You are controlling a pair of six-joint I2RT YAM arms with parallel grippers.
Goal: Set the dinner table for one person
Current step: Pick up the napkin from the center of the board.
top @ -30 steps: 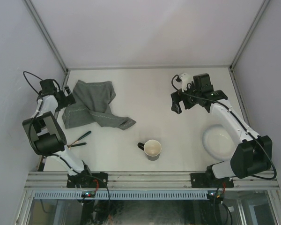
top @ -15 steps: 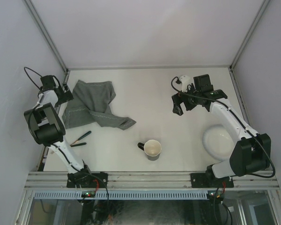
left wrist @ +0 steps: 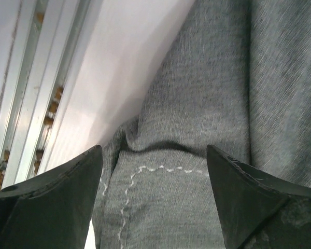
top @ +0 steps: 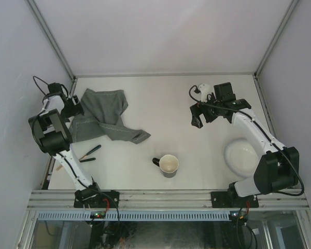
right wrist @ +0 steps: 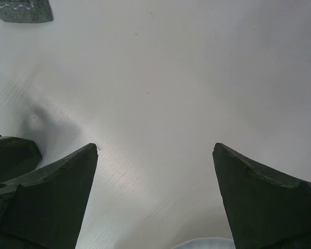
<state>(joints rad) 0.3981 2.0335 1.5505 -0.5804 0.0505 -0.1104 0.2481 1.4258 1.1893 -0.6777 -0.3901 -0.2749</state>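
Utensils [top: 88, 153] show only from the overhead camera.

Left claw [left wrist: 154, 151], right claw [right wrist: 154, 147]: both agape.

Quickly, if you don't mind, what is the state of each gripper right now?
Left gripper: open, fingers spread over the grey cloth.
Right gripper: open, holding nothing, above the table.

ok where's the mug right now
In the top view the mug stands upright toward the near edge of the dinner table, about midway across, with the grey cloth farther back on its left and the white dish on its right.
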